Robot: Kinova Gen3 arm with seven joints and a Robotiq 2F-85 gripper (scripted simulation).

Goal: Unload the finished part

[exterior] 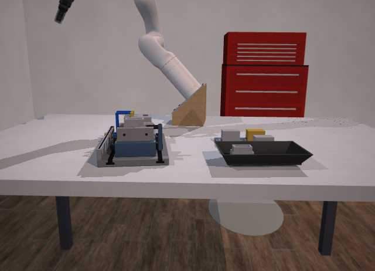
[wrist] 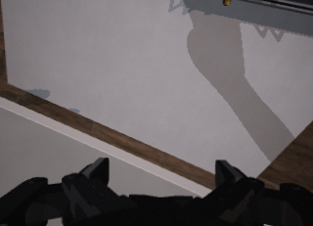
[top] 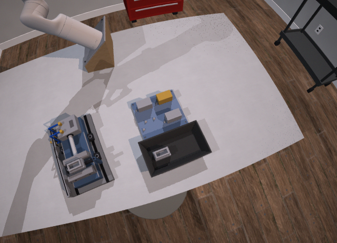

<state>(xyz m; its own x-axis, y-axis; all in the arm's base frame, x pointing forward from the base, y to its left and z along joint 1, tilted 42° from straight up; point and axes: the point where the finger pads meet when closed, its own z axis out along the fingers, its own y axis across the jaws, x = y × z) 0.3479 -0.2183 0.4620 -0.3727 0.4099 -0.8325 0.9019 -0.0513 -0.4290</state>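
The small grey pocketed metal block (top: 74,165), clamped in the blue-and-grey vise (top: 81,180) at the desk's left, is judged rigid, weighty and best gripped by its flat sides, while the hand (exterior: 59,17) is held spread and empty high above.

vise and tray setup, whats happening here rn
A single robot arm is about to unload a vise. Its end effector hangs high above the table's left end, open and empty. The finished part, a block with a pocket on top, sits in the vise. The black outfeed tray holds one such part, with room beside it.
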